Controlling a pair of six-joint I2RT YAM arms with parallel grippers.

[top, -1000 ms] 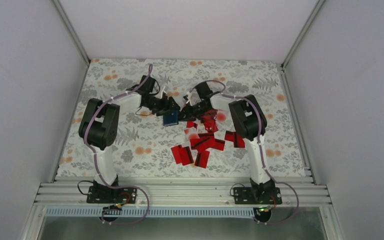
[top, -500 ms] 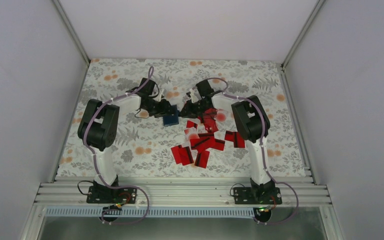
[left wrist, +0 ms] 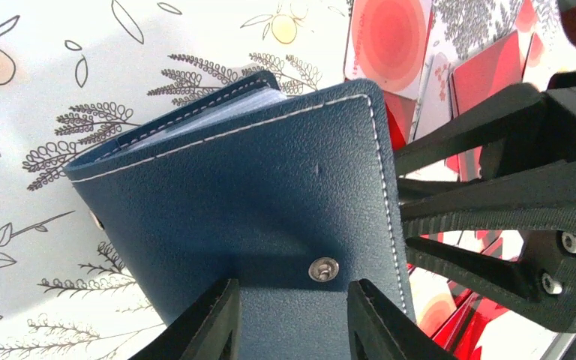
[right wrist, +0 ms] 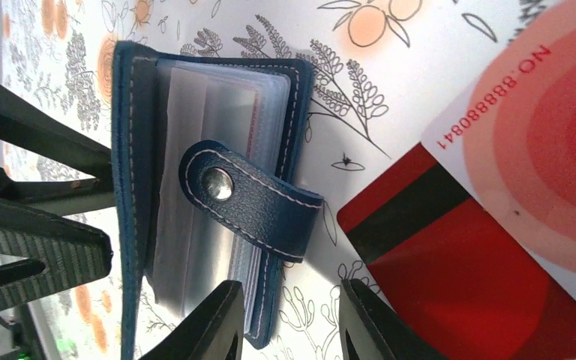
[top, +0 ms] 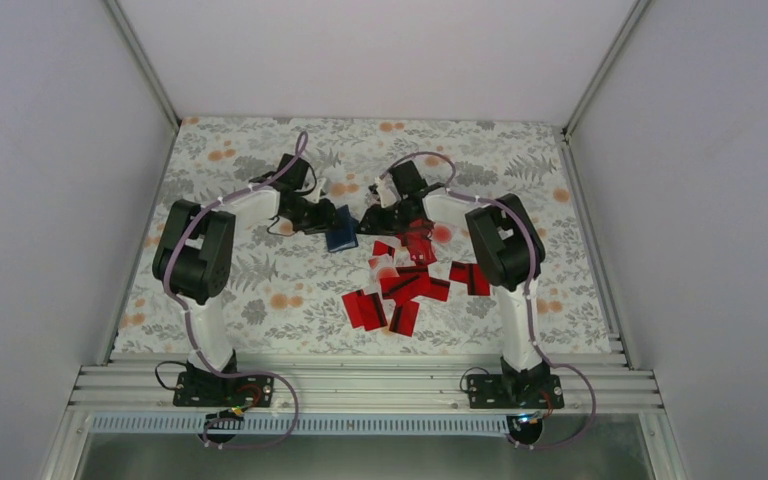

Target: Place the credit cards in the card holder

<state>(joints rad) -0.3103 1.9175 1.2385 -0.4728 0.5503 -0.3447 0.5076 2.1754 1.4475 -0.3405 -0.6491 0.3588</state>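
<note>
The card holder (top: 340,238) is navy with pale stitching and sits between both grippers at mid-table. It stands partly open: one cover (left wrist: 270,195) is raised, clear sleeves (right wrist: 210,202) show inside, and its snap strap (right wrist: 251,199) hangs loose. My left gripper (left wrist: 292,319) is open, both fingertips in front of the raised cover's outer face near the snap stud. Also open, my right gripper (right wrist: 289,319) straddles the holder's lower corner and bare tablecloth. The red credit cards (top: 405,285) lie scattered in front of the right gripper (top: 370,220). One with a dark stripe (right wrist: 465,277) lies beside the holder.
The floral tablecloth (top: 260,290) covers the table, with white walls on three sides. The right gripper's black frame (left wrist: 510,202) stands right against the holder's far edge. A pale card printed with a number (right wrist: 547,150) overlaps the striped one.
My left gripper has drawn back a little to the left and its jaws have narrowed. The right gripper's jaws have spread apart. The holder has stayed in place.
</note>
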